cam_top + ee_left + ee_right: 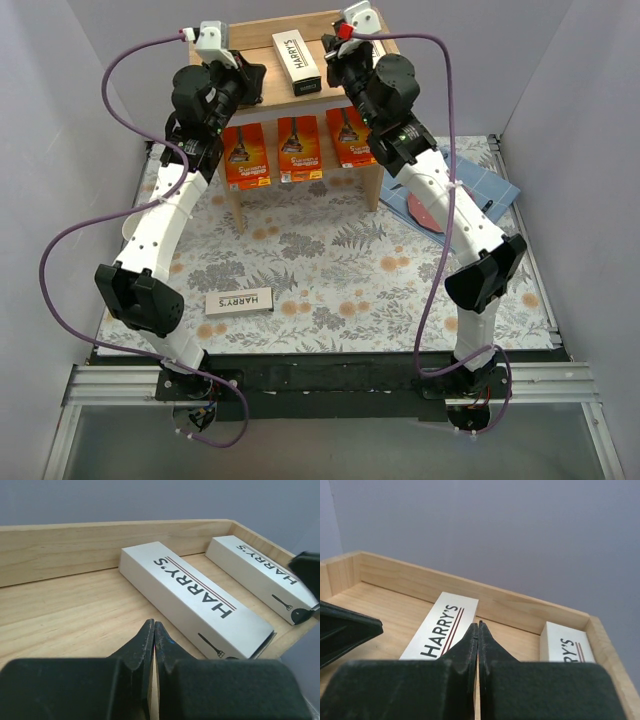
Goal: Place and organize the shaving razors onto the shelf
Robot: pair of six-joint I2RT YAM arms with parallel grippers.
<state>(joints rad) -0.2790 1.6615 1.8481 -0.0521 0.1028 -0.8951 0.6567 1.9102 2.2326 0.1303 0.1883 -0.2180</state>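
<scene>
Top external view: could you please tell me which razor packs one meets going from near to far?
White HARRY'S box on the table → three orange packs in a row on the shelf's lower tier → white HARRY'S box on the top tier.

"HARRY'S" in dark capitals on a white box (296,62), upper centre, and a second box (239,301), lower left.

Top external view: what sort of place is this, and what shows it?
Probably a robot test cell staged as a shop: plain grey walls box in a floral-clothed table, the left arm and right arm are bolted at its near edge, and a wooden shelf holds razor packs.
</scene>
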